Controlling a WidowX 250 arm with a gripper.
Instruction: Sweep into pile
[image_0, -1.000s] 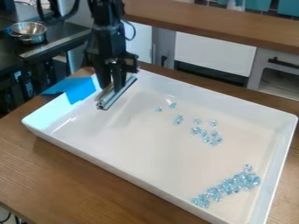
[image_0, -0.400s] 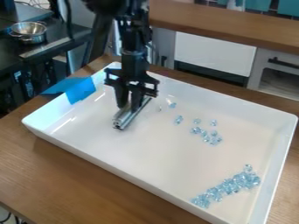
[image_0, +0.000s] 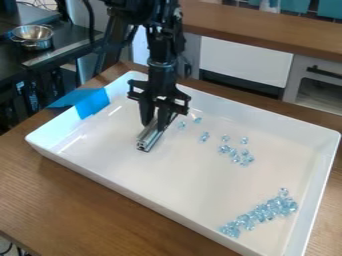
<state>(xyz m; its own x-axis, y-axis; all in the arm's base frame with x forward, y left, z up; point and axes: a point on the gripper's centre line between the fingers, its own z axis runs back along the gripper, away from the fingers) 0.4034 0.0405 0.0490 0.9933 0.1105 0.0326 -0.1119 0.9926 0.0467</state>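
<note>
The hand (image_0: 155, 125) hangs over the far left part of the white tray (image_0: 167, 175), and it is pinching a metal bar (image_0: 151, 138) between its two black fingers. The bar is straight and narrow, with a silvery shine and grooves along its length; its end that is nearer to the camera points toward the near left.

The pale blue pieces, which are see-through and look like glass with irregular faces, lie in the tray to the right of the hand. Two single pieces (image_0: 182, 125) (image_0: 198, 120) are near it, just to its right. Farther right there is a loose group (image_0: 236, 156), thinly spread. Well apart from the hand, at the near right, a longer and denser pile (image_0: 260, 212) lies in a slanting band.

The tray is smooth, glossy and rectangular, with raised walls. Blue tape (image_0: 92, 103) lies over its left rim. Under the tray is the counter (image_0: 80, 215), brown with wood grain.
</note>
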